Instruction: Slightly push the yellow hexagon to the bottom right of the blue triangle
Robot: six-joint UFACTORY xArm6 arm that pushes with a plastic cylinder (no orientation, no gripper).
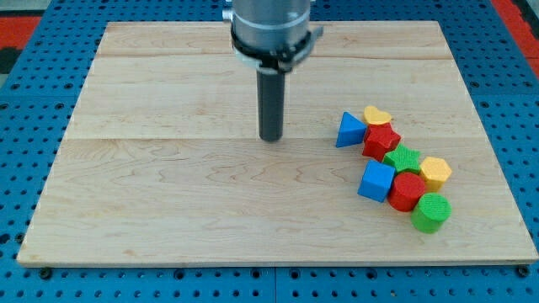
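Note:
The yellow hexagon [435,172] lies at the view's right, at the right edge of a cluster of blocks. The blue triangle [349,130] is at the cluster's upper left, well up and left of the hexagon. A red block [381,140] and a green star [403,158] lie between them. My tip [271,138] rests on the board left of the cluster, apart from the blue triangle and touching no block.
A yellow heart [376,115] sits above the red block. A blue cube [376,181], a red cylinder-like block [408,191] and a green cylinder [432,213] form the cluster's lower part. The wooden board [168,202] lies on a blue perforated base.

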